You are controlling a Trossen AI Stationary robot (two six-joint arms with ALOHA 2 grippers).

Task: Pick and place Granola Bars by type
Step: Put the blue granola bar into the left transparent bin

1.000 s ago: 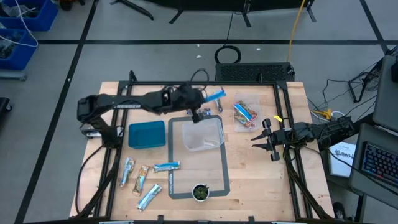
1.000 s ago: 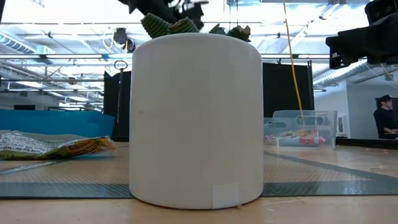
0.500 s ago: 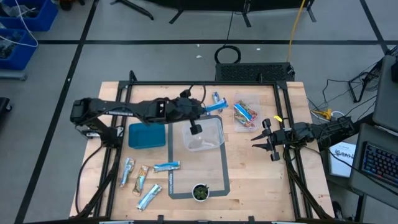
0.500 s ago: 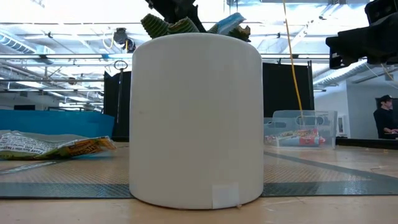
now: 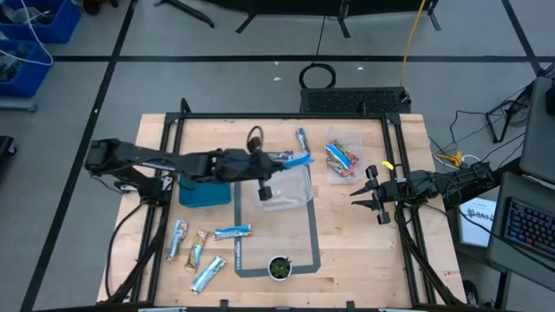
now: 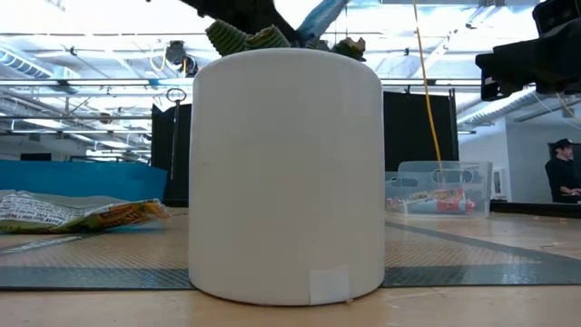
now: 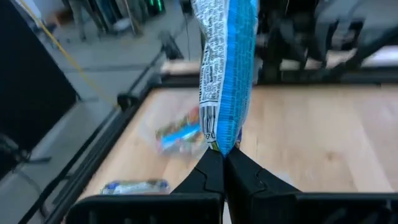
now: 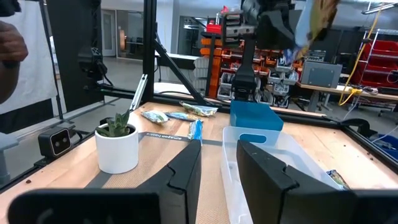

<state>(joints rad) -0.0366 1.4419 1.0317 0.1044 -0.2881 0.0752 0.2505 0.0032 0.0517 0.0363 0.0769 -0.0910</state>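
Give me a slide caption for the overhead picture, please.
Left hand holds a blue granola bar above the clear bin; right hand waits aside.

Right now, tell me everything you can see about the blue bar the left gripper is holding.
The blue bar is a slim wrapped granola bar: glossy bright blue wrapper with a white panel of small print and crimped ends. The left gripper is shut on its lower end, so it stands up past the fingers. In the high view it is held over the clear bin, touching nothing else.
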